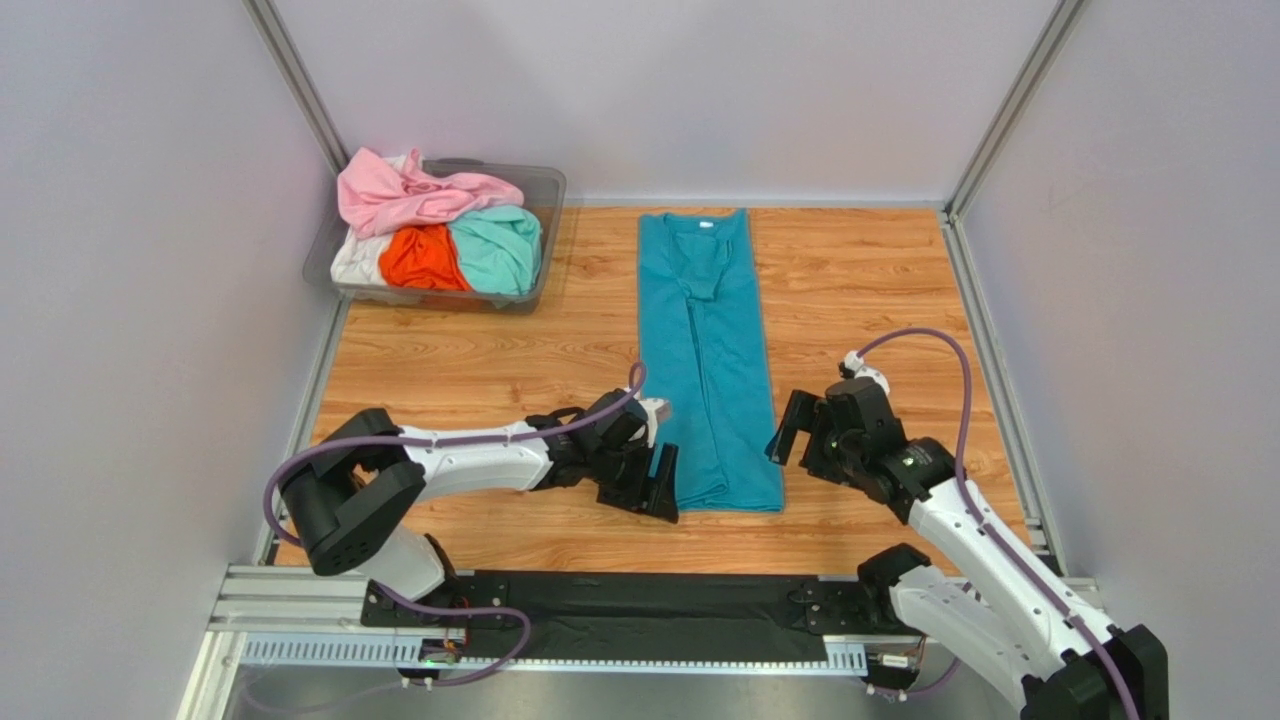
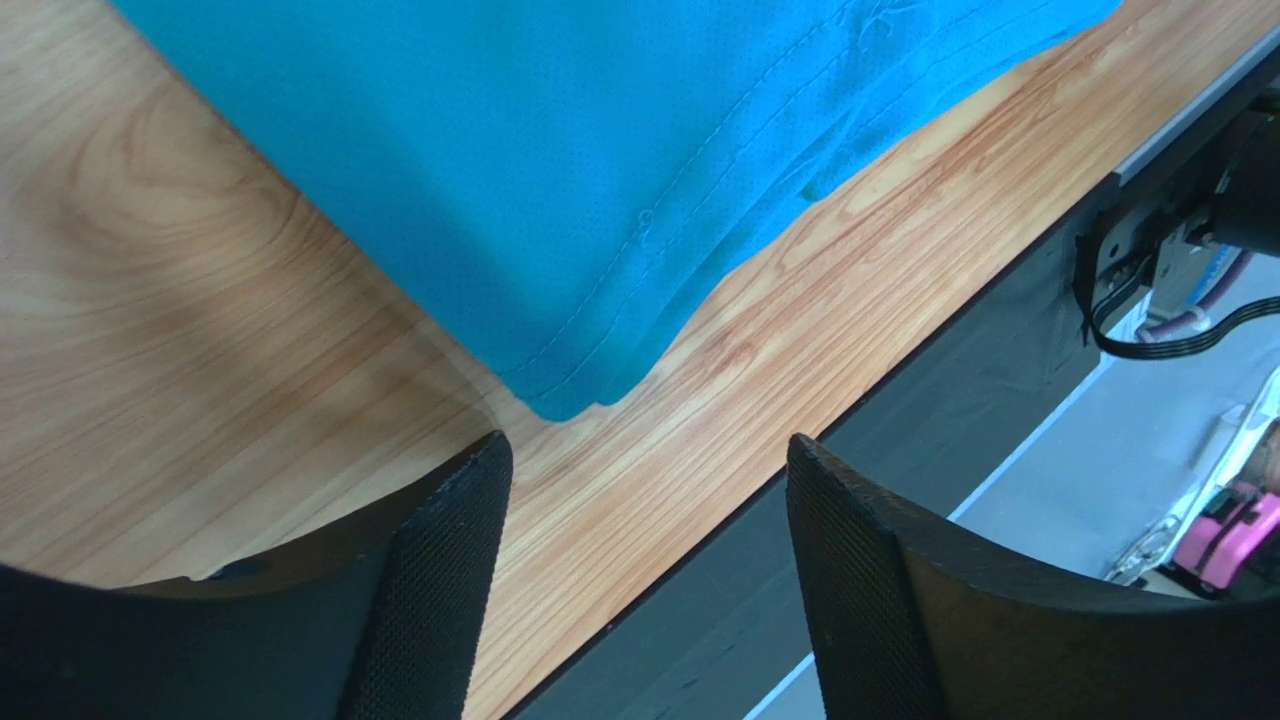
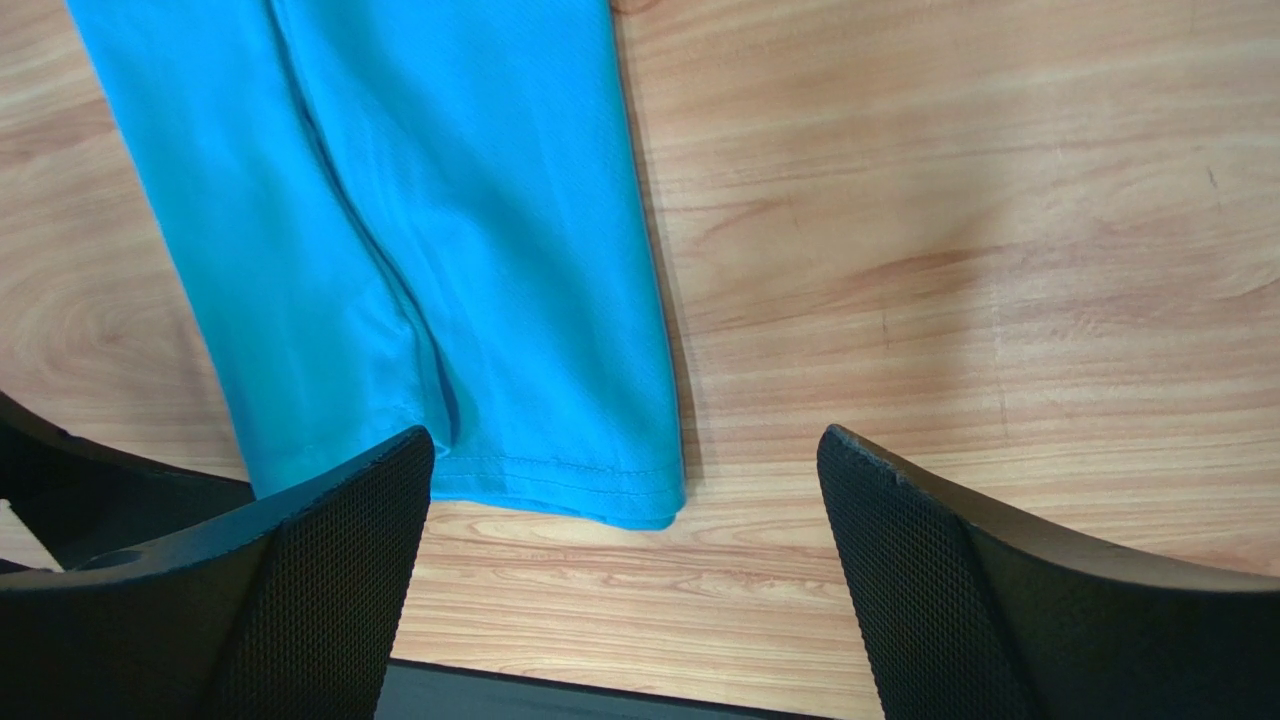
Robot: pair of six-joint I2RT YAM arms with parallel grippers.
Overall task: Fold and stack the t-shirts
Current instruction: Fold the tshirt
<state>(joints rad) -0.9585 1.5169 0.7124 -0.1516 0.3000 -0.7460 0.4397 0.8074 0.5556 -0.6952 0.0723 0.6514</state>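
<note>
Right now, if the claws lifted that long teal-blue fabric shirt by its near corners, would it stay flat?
It would probably flop: the long teal-blue folded fabric shirt lies thin and flat, its hem wavy. So thin, it is likely light. Pushed, it may bunch rather than slide over the wooden table.

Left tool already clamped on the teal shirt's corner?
No, the corner of the teal shirt lies ahead of the left tool, whose open fingers have only table between them.
</note>
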